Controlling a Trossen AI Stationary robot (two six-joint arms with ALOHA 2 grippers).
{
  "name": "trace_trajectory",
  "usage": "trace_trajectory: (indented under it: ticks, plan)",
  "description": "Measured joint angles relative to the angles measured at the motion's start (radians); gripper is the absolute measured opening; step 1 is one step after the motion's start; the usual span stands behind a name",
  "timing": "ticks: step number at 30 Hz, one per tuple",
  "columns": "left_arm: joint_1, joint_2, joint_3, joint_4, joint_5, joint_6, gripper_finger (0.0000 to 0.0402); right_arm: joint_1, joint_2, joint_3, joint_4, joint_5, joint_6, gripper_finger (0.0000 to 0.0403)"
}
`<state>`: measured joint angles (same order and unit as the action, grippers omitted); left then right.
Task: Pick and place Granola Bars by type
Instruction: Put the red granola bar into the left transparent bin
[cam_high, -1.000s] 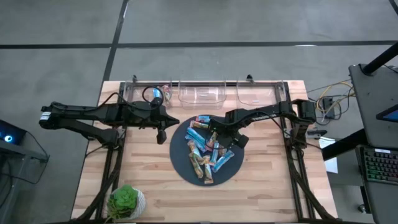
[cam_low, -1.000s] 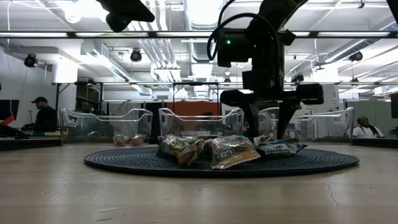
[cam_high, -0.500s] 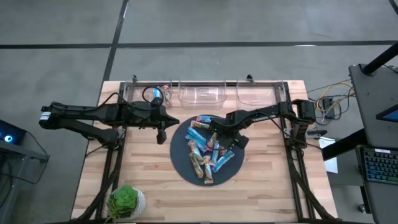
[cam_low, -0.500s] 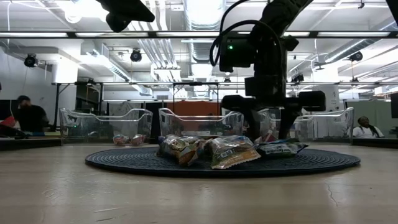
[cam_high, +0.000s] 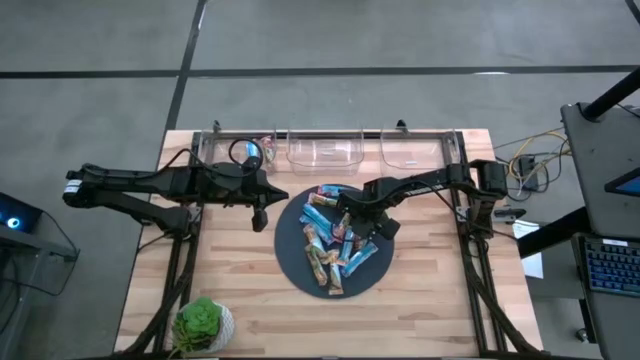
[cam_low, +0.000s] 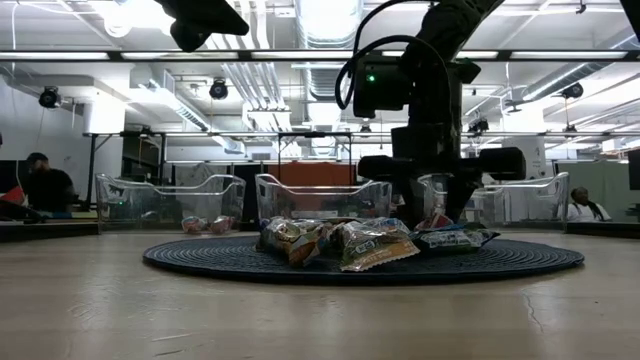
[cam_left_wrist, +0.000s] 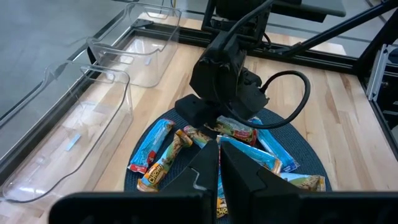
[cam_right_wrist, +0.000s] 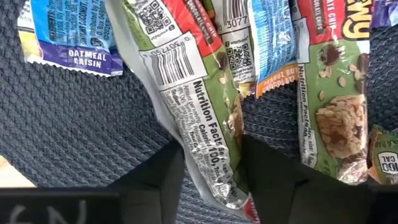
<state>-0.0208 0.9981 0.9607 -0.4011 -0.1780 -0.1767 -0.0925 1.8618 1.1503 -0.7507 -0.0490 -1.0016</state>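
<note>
At the left of the high view, my left claw (cam_high: 260, 216) hangs over the pale wooden worktop (cam_high: 230, 290), just beside the left edge of the dark round woven mat (cam_high: 290, 255). Its two fingers are pressed together and it holds nothing. Low in the left corner of that view sits a small green plant in a white pot (cam_high: 203, 325).

Along the top edge of the worktop stand three clear plastic bins (cam_high: 325, 150) in a row. The left one has a few small wrapped things in it; I cannot tell which kind.

In the middle of the high view, the small shiny wrapped granola bars (cam_high: 330, 245) lie in a loose heap on the mat. Some are bright blue, some are blue with red and white, and some are brown-tan with green.

My right claw (cam_high: 352, 222) is down in the heap, near the middle of the mat. In the right wrist view, my two dark fingers (cam_right_wrist: 155, 177) stand on either side of one bar turned back side up, a green and red wrapper with a silver edge, a barcode and a nutrition label (cam_right_wrist: 199, 118). The fingers are close on both sides of it, but I cannot tell if they are squeezing it yet. A blue oatmeal raisin bar (cam_right_wrist: 71, 34) lies at the upper left of that view.

In the low view, a seated person (cam_low: 45, 185) shows far off at the left edge.
</note>
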Motion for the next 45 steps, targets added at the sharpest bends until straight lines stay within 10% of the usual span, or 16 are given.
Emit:
trace_trajectory:
  ticks: [13,45]
  plan:
    - [0.000,0.000,0.000,0.000,0.000,-0.003,0.0000,0.000,0.000,0.002,-0.001,-0.001,0.003,0.0064]
    - [0.001,-0.003,0.000,0.000,0.011,-0.134,0.0000,0.000,-0.093,0.380,-0.269,0.000,0.434,0.0056]
